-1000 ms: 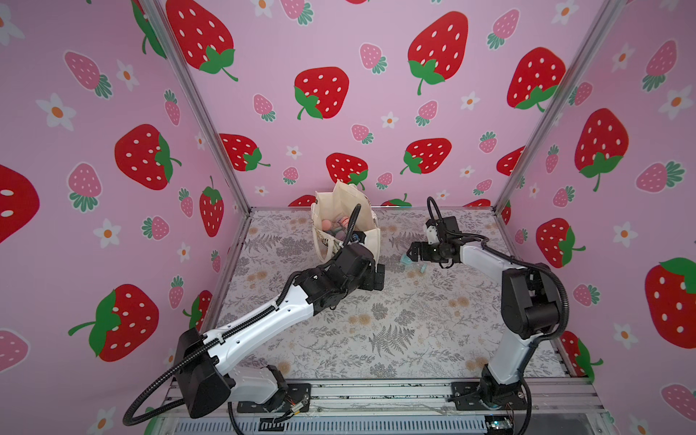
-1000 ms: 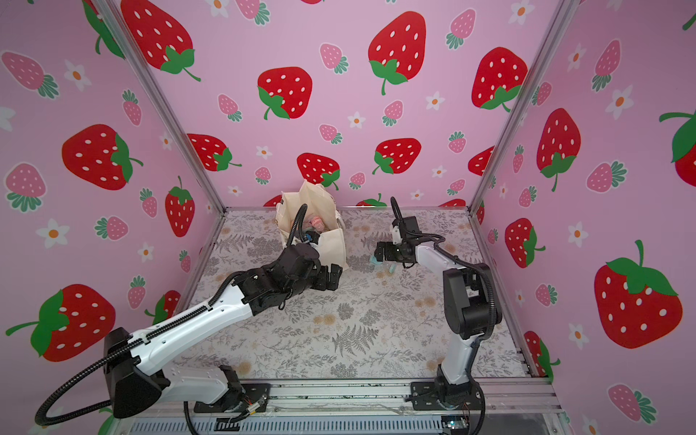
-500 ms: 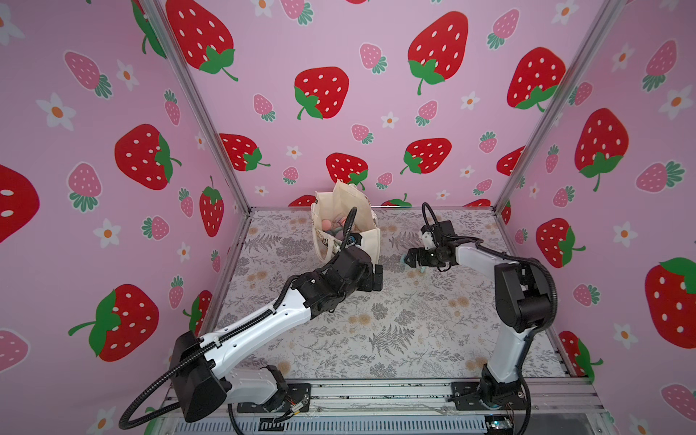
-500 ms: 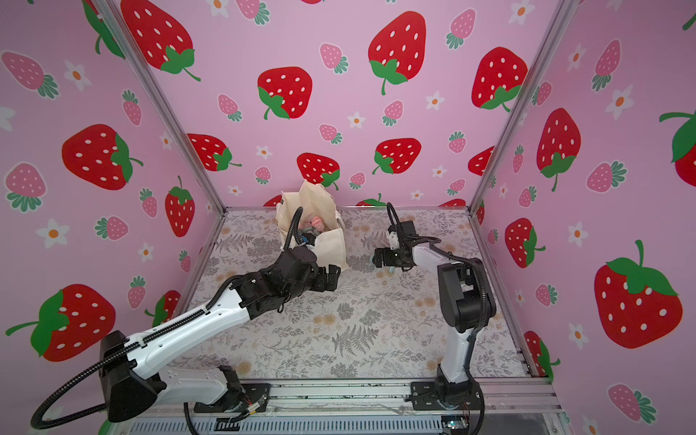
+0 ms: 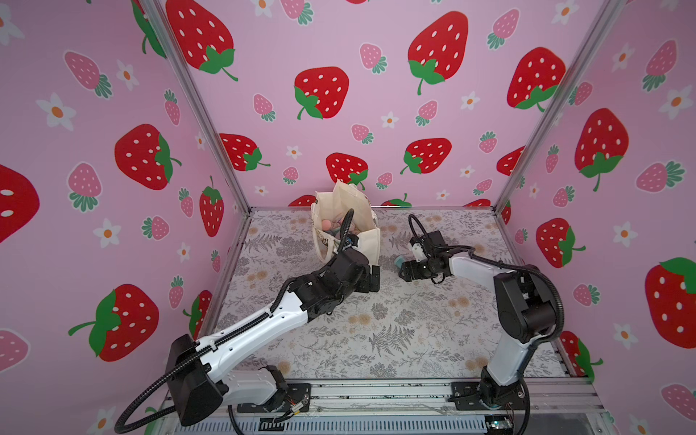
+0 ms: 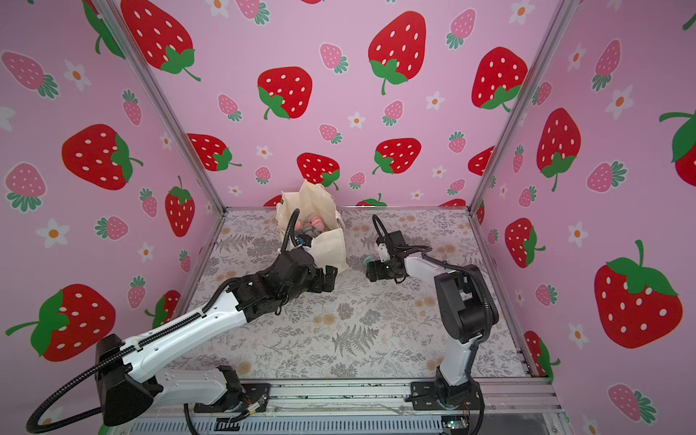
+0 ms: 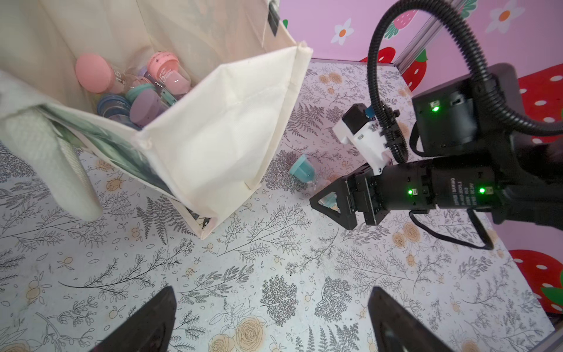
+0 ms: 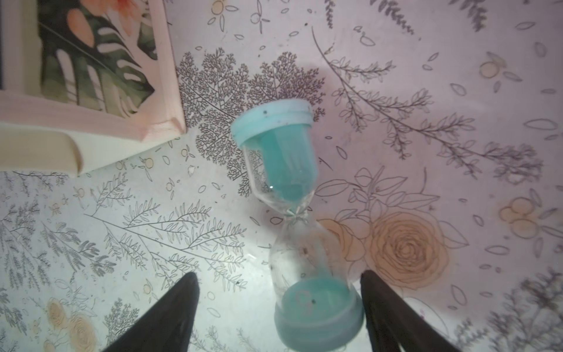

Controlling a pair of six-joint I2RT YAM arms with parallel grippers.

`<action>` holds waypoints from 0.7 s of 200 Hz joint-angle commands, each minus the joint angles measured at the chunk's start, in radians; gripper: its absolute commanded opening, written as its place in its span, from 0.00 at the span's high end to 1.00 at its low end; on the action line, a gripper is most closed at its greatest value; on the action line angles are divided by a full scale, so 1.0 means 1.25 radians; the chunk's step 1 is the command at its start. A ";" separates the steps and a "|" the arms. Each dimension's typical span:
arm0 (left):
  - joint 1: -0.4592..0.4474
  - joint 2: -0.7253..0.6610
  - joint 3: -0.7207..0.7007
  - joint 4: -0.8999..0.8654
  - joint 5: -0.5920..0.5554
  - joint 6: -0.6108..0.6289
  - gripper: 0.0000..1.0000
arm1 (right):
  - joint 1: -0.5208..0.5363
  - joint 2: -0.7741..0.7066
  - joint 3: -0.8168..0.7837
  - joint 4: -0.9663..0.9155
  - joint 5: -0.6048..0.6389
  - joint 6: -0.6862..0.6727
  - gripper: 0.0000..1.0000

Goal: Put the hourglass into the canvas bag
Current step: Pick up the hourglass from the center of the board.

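you're barely started: the hourglass (image 8: 289, 195) lies on the table (image 7: 274, 259) just beside the canvas bag (image 7: 213, 137), your right gripper (image 8: 277, 274) straddling one cap with jaws apart, left gripper (image 7: 271, 288) wide and empty; grasp, lift, drop remain.

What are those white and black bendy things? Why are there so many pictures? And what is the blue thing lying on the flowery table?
They are two robot arms, the left arm and the right arm. Each ends in an end effector, a pincher with two fingers. Two pictures come from two cameras high up that look down on everything. The other two come from small cameras on the arms' wrists.

On the table stands a canvas bag with pink, purple and blue timers inside. Beside it a teal hourglass lies on its side. The right end effector has its fingers open on either side of one end of the hourglass, but it is not gripping it yet. The left end effector is open and empty, near the bag.
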 commanded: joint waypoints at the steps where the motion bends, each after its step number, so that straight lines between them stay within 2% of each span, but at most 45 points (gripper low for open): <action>1: -0.001 -0.018 -0.013 -0.003 -0.033 -0.014 0.01 | 0.013 -0.007 -0.009 -0.021 0.033 -0.024 0.20; 48: 0.000 -0.022 -0.014 -0.011 -0.039 -0.013 0.01 | 0.046 0.022 0.015 -0.053 0.124 -0.042 0.29; 89: 0.000 -0.021 -0.018 -0.010 -0.042 -0.013 0.01 | 0.055 0.046 0.030 -0.061 0.133 -0.047 0.39; 111: 0.002 -0.021 -0.020 -0.009 -0.042 -0.014 0.01 | 0.058 0.055 0.033 -0.060 0.142 -0.046 0.40; 125: 0.002 -0.022 -0.020 -0.010 -0.043 -0.011 0.01 | 0.059 0.061 0.039 -0.061 0.146 -0.045 0.45; 140: 0.003 -0.022 -0.019 -0.009 -0.042 -0.012 0.01 | 0.062 0.069 0.048 -0.071 0.148 -0.046 0.45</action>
